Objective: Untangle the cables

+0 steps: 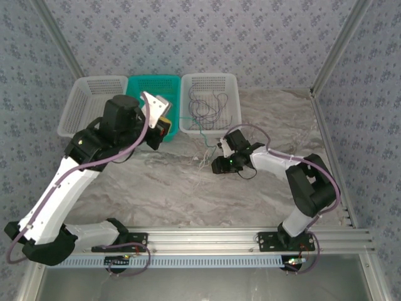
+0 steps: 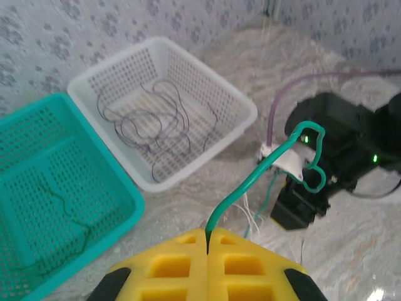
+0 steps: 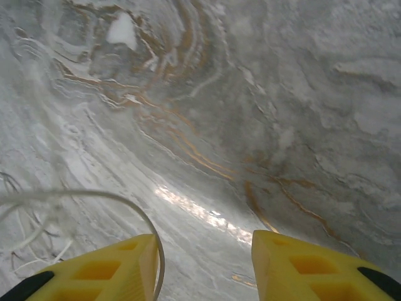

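Between the tightly pressed pads of the left claw [image 2: 207,237], a single green cable [image 2: 263,166] was pinched. It rose ahead of that claw and curled at its far end, over toward the right claw [image 3: 203,241]. Whether the curl was hooked on the white strands beneath could not be told.

The right claw stood spread over the marble table [image 3: 282,125], gripping nothing, with a white cable [image 3: 135,204] looping just inside one of its pads.

To separate them well, I judged, the right claw should close on the white strands and pin them low. The left should then draw the green one slowly up and away toward the teal basket [image 2: 103,150], pausing if the white ones lifted with it.

Counted: three containers ahead of the left claw.
- **Teal basket:** one, holding at least one more green strand.
- **Near white basket [image 2: 207,147]:** several dark grey cables [image 2: 144,122], too overlapped to number.
- **Far white basket [image 1: 67,113]:** beyond the teal.

The white strands were too fine to count.
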